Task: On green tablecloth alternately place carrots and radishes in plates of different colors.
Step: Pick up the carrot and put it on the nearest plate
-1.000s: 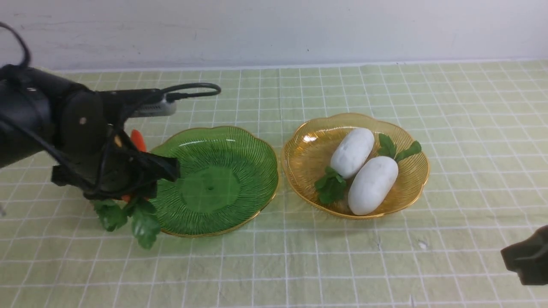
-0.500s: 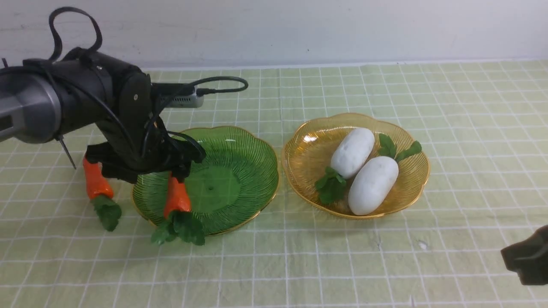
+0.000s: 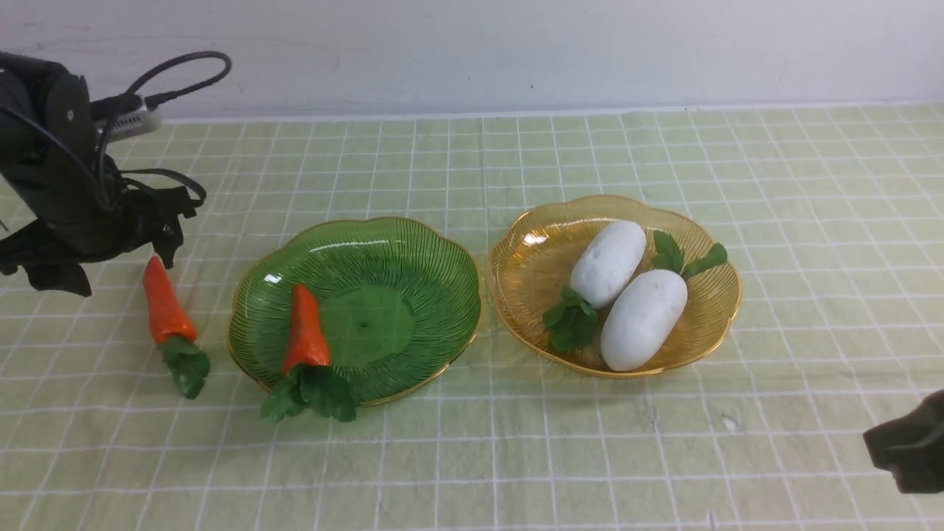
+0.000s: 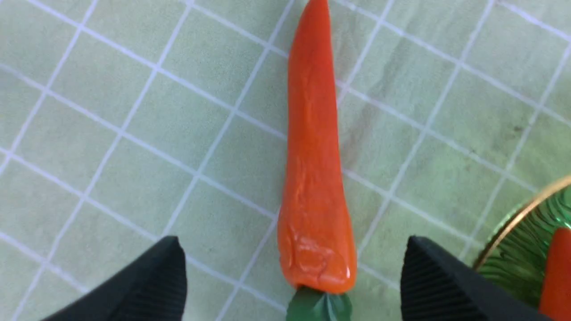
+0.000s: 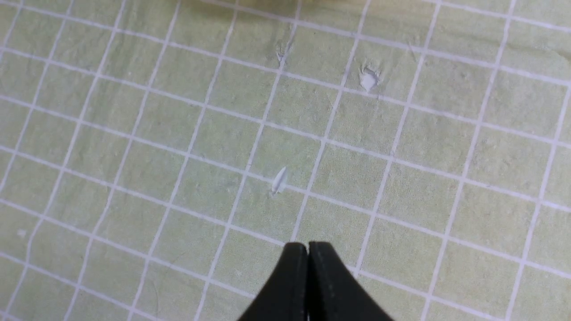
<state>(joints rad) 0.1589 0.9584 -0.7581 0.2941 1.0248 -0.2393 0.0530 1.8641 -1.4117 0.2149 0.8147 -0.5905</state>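
two radishes (image 3: 623, 291) lie side by side in the amber plate (image 3: 531, 221), which sits just right of the green plate (image 3: 420, 258), so that half looks finished. one carrot (image 3: 305, 332) rests inside the green plate on its left side, its leaf tuft hanging over the near rim onto the green tablecloth (image 3: 516, 457). the other carrot (image 3: 165, 304) lies on the cloth just left of the green plate, tip pointing away, and by my reckoning it is the only piece left to move.

the left gripper (image 3: 110, 254) hangs above that loose carrot's tip, left of the green plate, jaws spread wide with nothing in them; the wrist view shows the carrot between them, untouched. the right gripper (image 3: 903, 450) sits well off to the near right of the green plate, closed tight and empty.

nothing lies between the loose carrot and the green plate, though it would want to land clear of the one already there.
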